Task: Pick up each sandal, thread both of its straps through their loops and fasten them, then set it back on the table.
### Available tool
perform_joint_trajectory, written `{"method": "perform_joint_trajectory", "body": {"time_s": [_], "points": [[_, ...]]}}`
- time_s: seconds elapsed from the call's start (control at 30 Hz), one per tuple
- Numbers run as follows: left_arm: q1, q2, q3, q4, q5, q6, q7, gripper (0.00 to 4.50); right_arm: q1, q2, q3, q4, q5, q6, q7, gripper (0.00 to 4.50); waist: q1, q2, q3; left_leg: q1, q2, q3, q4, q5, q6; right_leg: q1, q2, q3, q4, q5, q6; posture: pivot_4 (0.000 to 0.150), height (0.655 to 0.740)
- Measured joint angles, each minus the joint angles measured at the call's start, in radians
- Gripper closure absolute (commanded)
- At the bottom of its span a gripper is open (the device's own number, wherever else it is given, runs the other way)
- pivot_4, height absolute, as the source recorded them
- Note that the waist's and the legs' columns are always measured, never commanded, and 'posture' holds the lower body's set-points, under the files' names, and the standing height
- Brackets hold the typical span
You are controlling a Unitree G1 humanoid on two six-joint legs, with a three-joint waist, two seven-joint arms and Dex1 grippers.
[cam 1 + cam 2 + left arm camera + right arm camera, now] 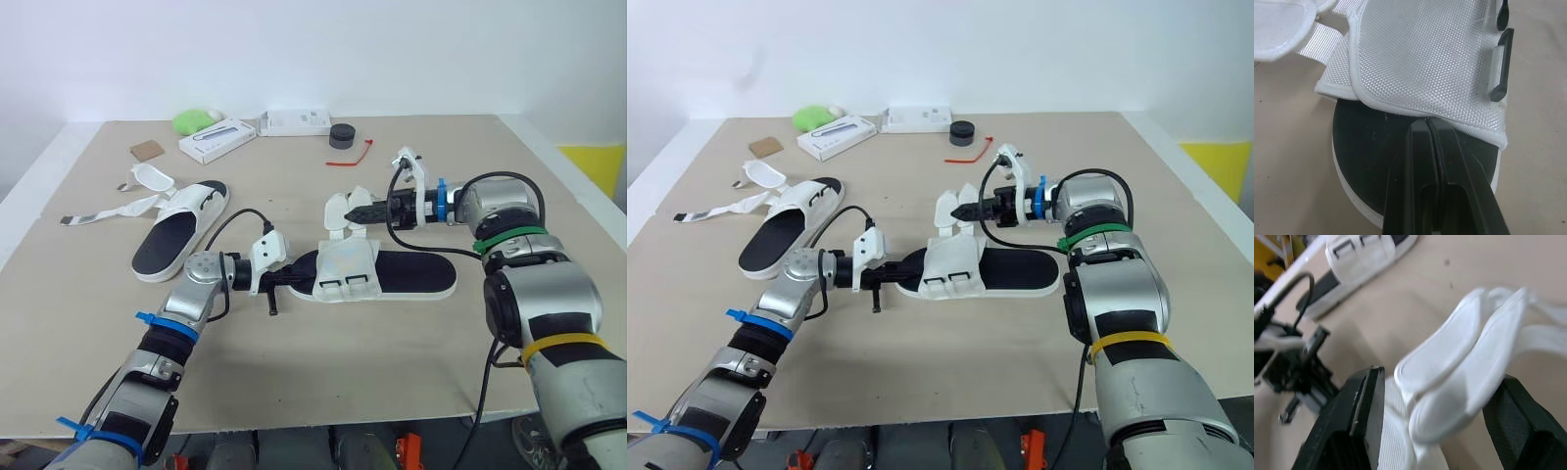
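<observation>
I am working the nearer sandal, a black footbed on a white sole with a white mesh upper (411, 274). It is lying flat in the middle of the tan bench (441, 157), between my two arms. My left tool (292, 281) is sitting at its toe end with the fingers pressed together, their tips lying on the black footbed right at the edge of the mesh flap. I judge it is pinning the sandal so that it is not sliding while the other arm is pulling. My right tool (359, 211) is reaching in from the right with its fingers spread, straddling the two white padded strap ends (1459, 367), which are rising off the far edge of the upper. One finger seems to be touching them, but I am not seeing a firm pinch. The black plastic loops (1501, 63) are looking empty, so threading is not yet done. The second sandal (181, 240) is lying to the left, its straps trailing loose.
</observation>
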Motion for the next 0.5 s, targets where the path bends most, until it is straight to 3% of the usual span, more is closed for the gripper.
{"method": "perform_joint_trajectory", "body": {"time_s": [0.5], "points": [[0.0, -0.001, 0.004, 0.005, -0.008, 0.008, 0.001, 4.5, -0.024, 0.071, -0.177, 0.044, 0.032, -0.096, -0.173, 1.36, -0.001, 0.0, 0.0, 0.0, 0.0, 0.0, 0.0, 0.0, 0.0, 0.0, 0.0, 0.0, 0.0, 0.0, 0.0, 0.15, 0.74]]}}
